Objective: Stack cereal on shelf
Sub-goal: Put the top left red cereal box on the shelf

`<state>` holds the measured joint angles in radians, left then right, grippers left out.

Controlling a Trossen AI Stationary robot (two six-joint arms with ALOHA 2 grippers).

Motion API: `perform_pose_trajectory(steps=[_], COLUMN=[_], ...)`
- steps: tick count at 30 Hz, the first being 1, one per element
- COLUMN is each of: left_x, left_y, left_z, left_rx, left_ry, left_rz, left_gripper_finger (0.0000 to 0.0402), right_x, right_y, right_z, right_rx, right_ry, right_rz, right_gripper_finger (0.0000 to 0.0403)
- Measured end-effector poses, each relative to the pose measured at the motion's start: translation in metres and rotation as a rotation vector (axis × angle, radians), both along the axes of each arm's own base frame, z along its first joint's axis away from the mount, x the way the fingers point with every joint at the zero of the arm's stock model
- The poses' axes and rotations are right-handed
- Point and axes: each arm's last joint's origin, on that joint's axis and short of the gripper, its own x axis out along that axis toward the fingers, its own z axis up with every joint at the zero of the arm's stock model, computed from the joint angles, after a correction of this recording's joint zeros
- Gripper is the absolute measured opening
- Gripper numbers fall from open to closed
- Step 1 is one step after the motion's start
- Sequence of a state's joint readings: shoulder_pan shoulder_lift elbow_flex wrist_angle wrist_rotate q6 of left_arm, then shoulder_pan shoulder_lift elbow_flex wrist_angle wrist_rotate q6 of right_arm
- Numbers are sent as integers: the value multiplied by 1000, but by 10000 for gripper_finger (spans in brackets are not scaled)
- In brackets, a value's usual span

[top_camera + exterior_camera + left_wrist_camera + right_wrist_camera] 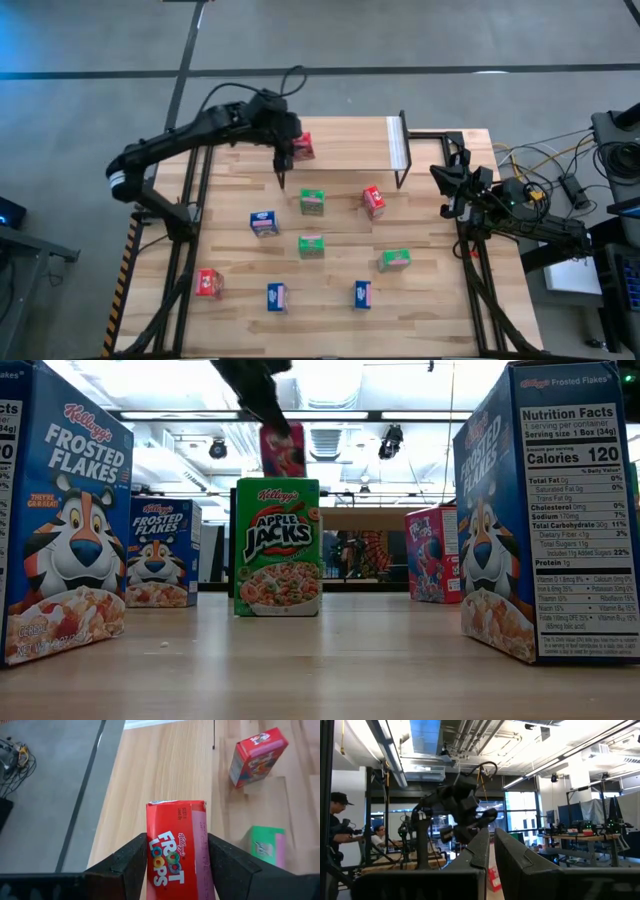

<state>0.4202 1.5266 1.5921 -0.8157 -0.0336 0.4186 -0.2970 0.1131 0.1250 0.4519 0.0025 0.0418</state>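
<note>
1. Near the table's (430,300) far edge, left gripper (297,148) clamps a red cereal box (303,147), airborne over the shelf's left end.
2. Box's long axis runs along the fingers (131,865).
3. Right gripper (452,185) waits at the right edge, fingers nearly together, empty.

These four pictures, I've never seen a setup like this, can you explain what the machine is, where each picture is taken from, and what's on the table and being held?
It is a robot with two dark arms at a wooden table. One picture looks straight down from above, one looks level across the tabletop, and two come from cameras on the arms' wrists.

The left gripper holds a red cereal box, Froot Loops, lifted over the left end of the shelf, a small wooden rack with nothing on it yet. The right gripper waits at the table's right edge with its fingers nearly together, holding nothing.

Eight more little boxes stand around the table: two red, three green, three blue. The nearest green one reads Apple Jacks; the blue ones are Frosted Flakes.
</note>
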Motion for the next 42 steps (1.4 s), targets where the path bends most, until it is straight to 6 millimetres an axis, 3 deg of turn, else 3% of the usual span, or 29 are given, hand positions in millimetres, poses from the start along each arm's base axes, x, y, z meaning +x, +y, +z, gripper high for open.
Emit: perform_pose_trajectory(steps=[12,24,35,42], left_x=[14,17,-7,-24], left_y=[9,13,-2,-21], left_z=[-12,-15,16,33], left_rx=[45,52,106,15], left_ry=[25,29,-55,-149], left_rz=[-42,-36,-52,-101], left_gripper_finger=[177,239,246,239], right_x=[0,0,0,0], right_y=[0,0,0,0], right_z=[0,0,0,0], right_rx=[0,0,-1,-1], right_ry=[0,-1,-1,-2], right_rz=[0,1,0,-1], right_gripper_finger=[18,18,18,18])
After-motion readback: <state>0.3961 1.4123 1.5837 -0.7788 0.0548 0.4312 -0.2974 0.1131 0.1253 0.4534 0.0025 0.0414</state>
